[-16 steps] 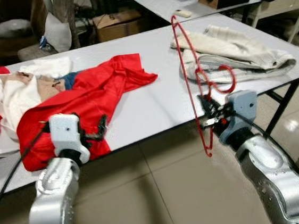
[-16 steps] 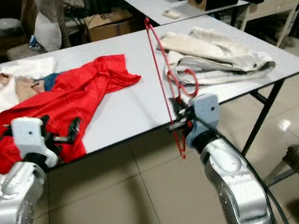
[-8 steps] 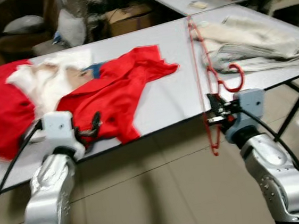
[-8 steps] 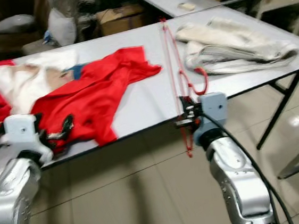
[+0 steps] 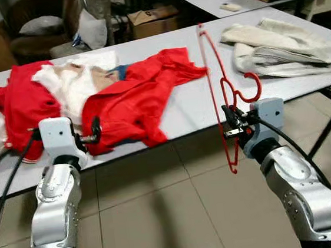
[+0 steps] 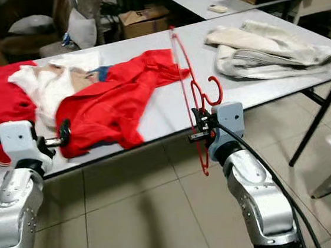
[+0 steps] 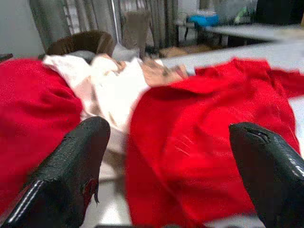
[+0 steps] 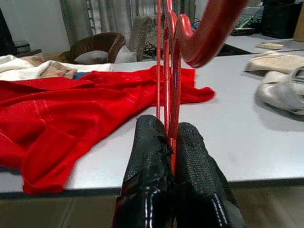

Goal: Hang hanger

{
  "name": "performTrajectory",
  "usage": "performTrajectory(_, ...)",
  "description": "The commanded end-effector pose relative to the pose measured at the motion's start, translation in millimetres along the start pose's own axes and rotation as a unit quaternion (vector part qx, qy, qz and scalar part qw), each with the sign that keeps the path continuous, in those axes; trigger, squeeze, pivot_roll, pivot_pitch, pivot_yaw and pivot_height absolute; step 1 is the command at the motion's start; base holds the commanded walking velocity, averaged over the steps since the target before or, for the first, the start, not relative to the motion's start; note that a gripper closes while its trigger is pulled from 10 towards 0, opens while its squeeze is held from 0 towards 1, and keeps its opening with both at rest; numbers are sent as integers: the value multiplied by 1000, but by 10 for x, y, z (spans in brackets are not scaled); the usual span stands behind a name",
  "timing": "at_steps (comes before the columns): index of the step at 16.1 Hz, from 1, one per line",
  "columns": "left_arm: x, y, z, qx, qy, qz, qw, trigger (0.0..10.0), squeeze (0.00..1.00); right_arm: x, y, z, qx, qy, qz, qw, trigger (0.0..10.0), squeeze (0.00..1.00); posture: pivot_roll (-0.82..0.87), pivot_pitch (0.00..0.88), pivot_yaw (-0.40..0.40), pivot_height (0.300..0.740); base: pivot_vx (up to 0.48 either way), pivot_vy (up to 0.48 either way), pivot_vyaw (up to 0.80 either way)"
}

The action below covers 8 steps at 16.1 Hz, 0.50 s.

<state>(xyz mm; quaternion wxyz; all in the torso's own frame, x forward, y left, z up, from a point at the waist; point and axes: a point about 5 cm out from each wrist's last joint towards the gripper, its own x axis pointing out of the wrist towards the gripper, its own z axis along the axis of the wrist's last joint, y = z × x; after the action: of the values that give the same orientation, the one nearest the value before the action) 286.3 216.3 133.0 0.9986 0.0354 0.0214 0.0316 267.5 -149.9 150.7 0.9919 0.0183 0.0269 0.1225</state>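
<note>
At your nine o'clock, the left gripper [image 5: 89,134] sits at the near edge of the grey table [image 5: 179,111], its two black fingers [image 7: 76,175] spread wide apart with nothing between them, pointing at the heap of red clothes [image 5: 127,101]. A white and beige garment [image 5: 70,86] lies on that heap toward your eleven o'clock. Behind the table at eleven, you can see a brown armchair [image 5: 36,25] and a cardboard box [image 5: 154,19]. Moving to your one o'clock, the red hanger [image 5: 217,95] stands nearly upright in the air just in front of the table edge, its hook [image 5: 250,88] curling toward the right. The right gripper [image 5: 232,124] has its fingers [image 8: 152,161] pressed together on the hanger's thin wire. At your two o'clock, a pile of cream clothes [image 5: 287,46] rests on the table, well apart from the hanger.
</note>
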Motion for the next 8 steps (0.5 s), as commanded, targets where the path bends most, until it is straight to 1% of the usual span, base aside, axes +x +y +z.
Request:
performTrajectory(1,47,48,-11,19,9,7,1000,10000,0,-7,3,14,1,1,3,1000,10000,0,-75,0,86,740,0,0,0)
performTrajectory(2,86,51,-92,16,34,-4,999,10000,0,-37,-36,-33,10,10,-3,1000,10000,0,-76,0,95,740,0,0,0)
performTrajectory(3,129,37,-170,-12,60,-22,998,10000,0,-49,-51,-54,25,12,-5,1000,10000,0,-82,0,103,740,0,0,0)
performTrajectory(5,176,101,-206,-29,64,-4,998,10000,0,-34,-43,-46,26,12,-4,1000,10000,0,-84,0,96,740,0,0,0)
performTrajectory(6,200,142,-208,-45,60,6,997,10000,0,-28,-29,-33,32,10,-1,999,10000,0,-85,0,95,740,0,0,0)
performTrajectory(7,252,240,-179,-132,37,25,990,10000,0,-33,15,-17,37,9,21,999,10000,0,-88,0,104,740,0,0,0)
performTrajectory(8,274,273,-166,-182,24,26,983,10000,0,-42,21,-22,36,10,27,999,10000,0,-94,0,110,740,0,0,0)
